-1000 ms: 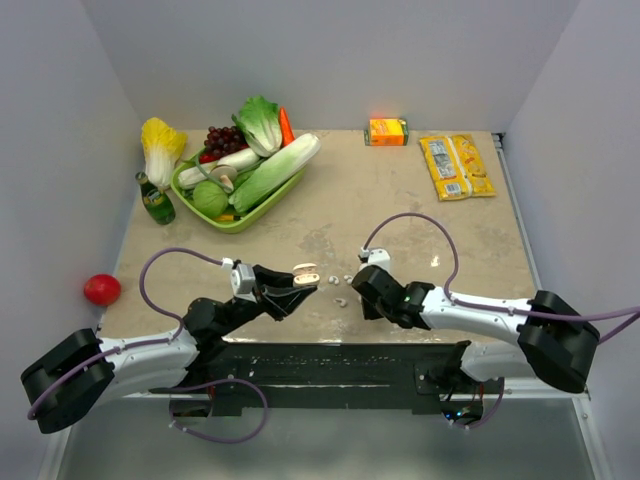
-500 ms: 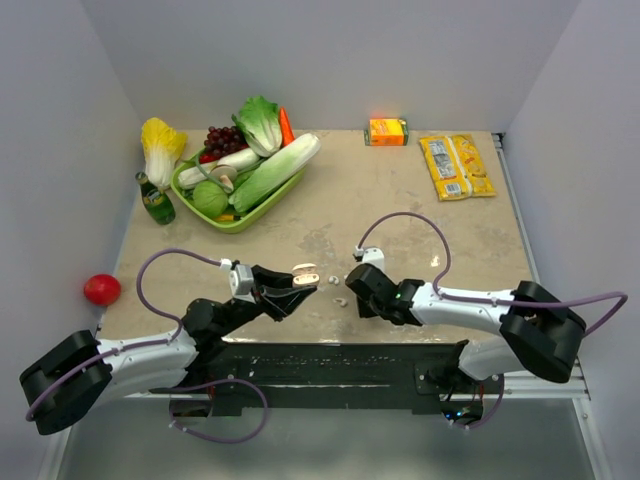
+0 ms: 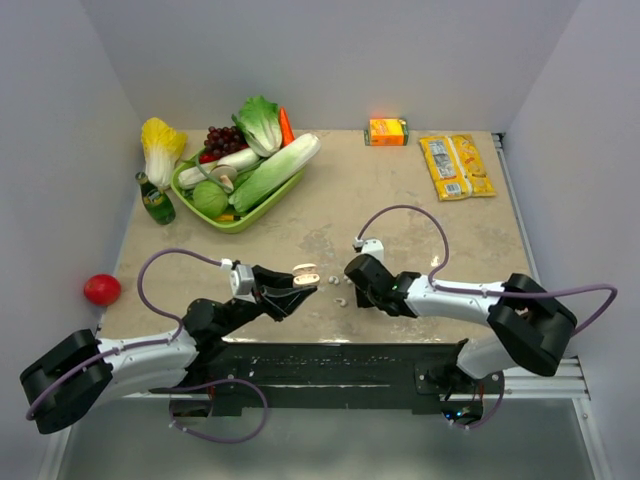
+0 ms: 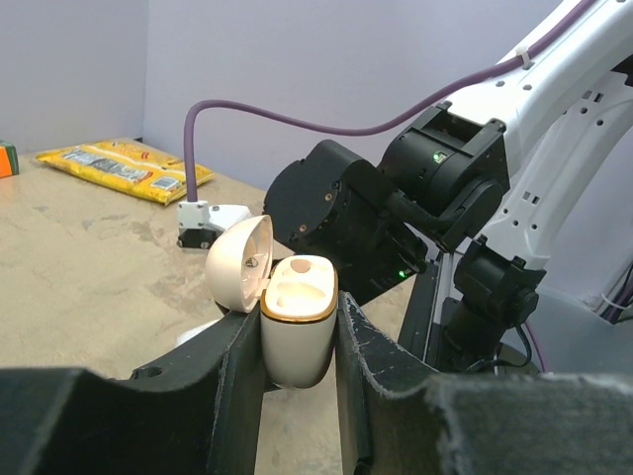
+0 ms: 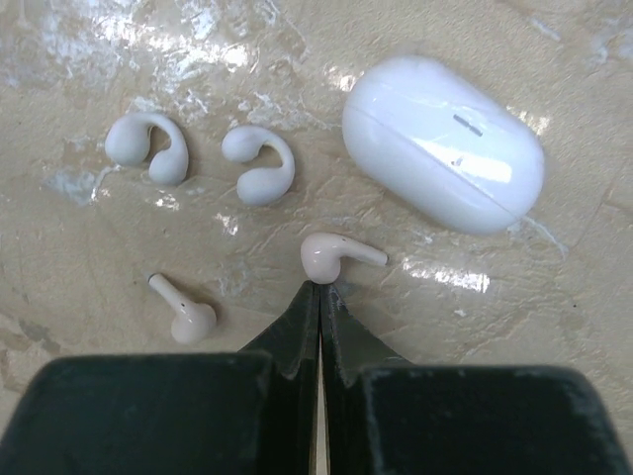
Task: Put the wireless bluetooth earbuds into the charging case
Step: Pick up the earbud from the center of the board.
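The left gripper (image 3: 298,282) has not moved: it stays clamped on the open case (image 4: 297,327), lid up, nothing in it that I can see, held above the table (image 3: 400,200) near the front edge. Just right of it the earbuds lie on the table. One stemmed earbud (image 5: 339,253) sits just off the tips of the right gripper (image 5: 319,295), the second earbud (image 5: 184,313) a little apart. The right gripper has swung in from the right over the last second, jaws pressed together, holding nothing. I judge it must open before picking up; no earbud is in the case yet
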Controlling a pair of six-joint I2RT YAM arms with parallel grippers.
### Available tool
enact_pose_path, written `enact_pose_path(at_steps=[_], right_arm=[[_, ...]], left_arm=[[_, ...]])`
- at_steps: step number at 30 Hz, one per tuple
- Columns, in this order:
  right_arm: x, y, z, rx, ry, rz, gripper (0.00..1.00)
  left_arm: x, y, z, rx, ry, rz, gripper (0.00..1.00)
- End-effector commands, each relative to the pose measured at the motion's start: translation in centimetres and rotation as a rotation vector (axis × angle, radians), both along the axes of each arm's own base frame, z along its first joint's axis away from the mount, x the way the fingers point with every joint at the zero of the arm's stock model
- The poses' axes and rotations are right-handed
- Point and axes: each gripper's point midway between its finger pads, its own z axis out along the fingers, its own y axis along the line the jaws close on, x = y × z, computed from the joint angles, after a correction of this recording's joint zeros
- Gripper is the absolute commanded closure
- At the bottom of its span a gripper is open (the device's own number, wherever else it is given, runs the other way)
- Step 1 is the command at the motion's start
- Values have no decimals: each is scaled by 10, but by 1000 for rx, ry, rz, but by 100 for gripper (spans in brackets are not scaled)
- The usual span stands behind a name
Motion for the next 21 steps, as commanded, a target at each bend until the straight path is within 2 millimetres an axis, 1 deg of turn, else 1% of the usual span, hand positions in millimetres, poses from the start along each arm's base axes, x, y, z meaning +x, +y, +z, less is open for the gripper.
enact_pose_path(at_steps=[1,2,3,5,6,7,8,9,10,11,12,14,15,16,18,21], right_arm=[[17,9,10,10,-40,9,100],[17,17,14,27,-30,47,99],[18,20,20,33,-39,65,93],[15,25,28,49,-41,110,86],[12,26,32,68,-41,128,80],[11,26,43,93,-64,136,77],[10,25,50,102,-78,142,74],[9,22,53,103,-81,142,67],[8,22,62,119,-98,144,65],[8,19,64,111,-107,150,62],[8,17,65,97,-112,151,62],[9,20,71,97,-126,186,61],[7,26,72,126,-121,212,59],[-1,33,69,157,-93,249,59],[-6,43,69,202,-81,261,56],[-13,50,62,222,-58,275,57]], left_arm=[[-16,21,-29,0,-14,5,100],[-16,20,-28,-2,-15,5,100],[-17,19,-29,2,-15,0,100],[-17,19,-28,0,-18,-5,100],[-17,18,-27,-1,-19,-6,100],[-18,18,-27,-2,-20,-8,100],[-18,18,-27,-2,-20,-8,100],[-18,19,-28,0,-18,-6,100],[-17,18,-28,1,-19,-6,100],[-18,18,-29,2,-18,-6,100],[-18,19,-29,3,-16,-4,100],[-18,19,-28,-3,-19,-3,100],[-18,19,-28,-2,-18,-3,100],[-17,19,-28,-2,-17,-2,100],[-18,19,-29,-2,-14,1,100],[-18,19,-29,-3,-13,2,100]])
